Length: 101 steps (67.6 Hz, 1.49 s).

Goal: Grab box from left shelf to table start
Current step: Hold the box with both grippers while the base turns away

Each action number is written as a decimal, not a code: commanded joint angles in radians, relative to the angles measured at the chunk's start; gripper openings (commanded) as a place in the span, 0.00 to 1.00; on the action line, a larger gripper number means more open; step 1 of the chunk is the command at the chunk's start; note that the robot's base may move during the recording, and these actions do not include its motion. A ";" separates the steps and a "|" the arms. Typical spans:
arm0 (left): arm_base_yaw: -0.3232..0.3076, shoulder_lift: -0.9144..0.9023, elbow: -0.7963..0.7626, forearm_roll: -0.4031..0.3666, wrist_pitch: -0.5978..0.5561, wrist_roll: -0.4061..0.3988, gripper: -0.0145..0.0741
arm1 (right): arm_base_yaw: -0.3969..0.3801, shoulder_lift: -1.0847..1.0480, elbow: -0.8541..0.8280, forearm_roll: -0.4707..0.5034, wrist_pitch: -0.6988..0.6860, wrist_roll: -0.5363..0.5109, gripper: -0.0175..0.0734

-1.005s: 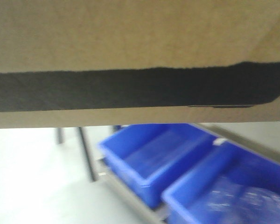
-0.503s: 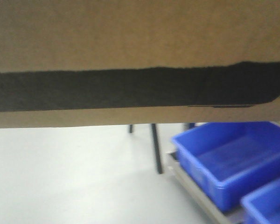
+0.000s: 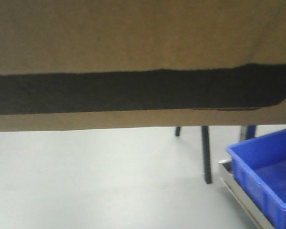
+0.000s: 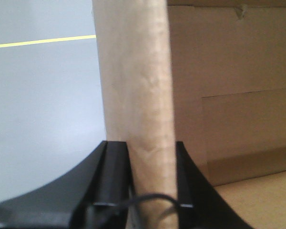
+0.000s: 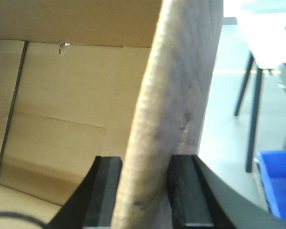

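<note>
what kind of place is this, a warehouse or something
Probably a warehouse or storeroom-style work area. A blue plastic bin sits on a metal rack, the smooth grey floor has a yellow line marked on it, and a big cardboard box fills the front view.

Premises: a storage or workshop room, not domestic. The floor [image 3: 86,181] is smooth, pale grey and bare, and the left wrist view shows a yellow line [image 4: 43,41] marked across it. A blue plastic bin [image 3: 267,171] sits on a rack [image 3: 238,189] with a steel front rail. Just left of the bin stand thin dark legs [image 3: 206,152]; the right wrist view shows such legs under a plain white table [image 5: 264,43]. A corrugated cardboard box [image 3: 133,38] spans the view above the bin.
</note>
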<state>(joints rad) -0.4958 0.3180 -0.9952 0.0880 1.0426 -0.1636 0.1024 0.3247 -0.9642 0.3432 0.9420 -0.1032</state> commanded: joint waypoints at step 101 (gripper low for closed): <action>-0.018 0.000 -0.042 -0.156 -0.209 0.028 0.06 | 0.002 0.018 -0.030 0.012 -0.144 -0.021 0.26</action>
<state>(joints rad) -0.4958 0.3180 -0.9952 0.0857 1.0426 -0.1636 0.1024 0.3247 -0.9642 0.3432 0.9420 -0.1036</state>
